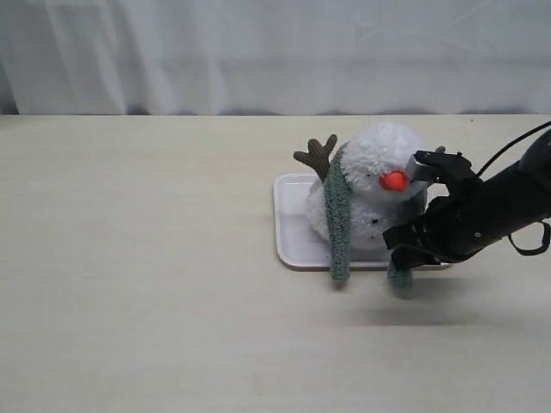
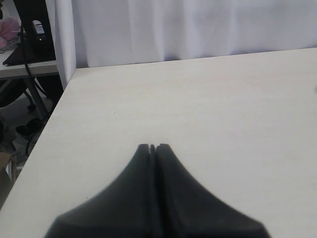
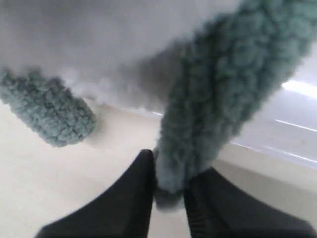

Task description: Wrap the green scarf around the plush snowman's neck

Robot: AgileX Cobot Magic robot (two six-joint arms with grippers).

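The plush snowman [image 1: 379, 159] sits on a pale tray [image 1: 290, 215], its orange nose toward the front right. The green scarf [image 1: 337, 215] lies behind its neck. One end hangs down the left side past the tray's front edge. The other end comes down on the right, where my right gripper [image 1: 403, 258] is slightly open around it. In the right wrist view the scarf [image 3: 208, 99] is between that gripper's fingers near its tip, under the snowman's white fluff [image 3: 99, 39]. My left gripper [image 2: 153, 147] is shut and holds nothing, above bare table.
A brown branch arm [image 1: 317, 155] sticks up behind the scarf. The tray rim [image 3: 287, 134] lies close beside my right gripper. The table's edge [image 2: 49, 129] and a black stand [image 2: 34, 29] beyond it show in the left wrist view. A white curtain hangs behind the table.
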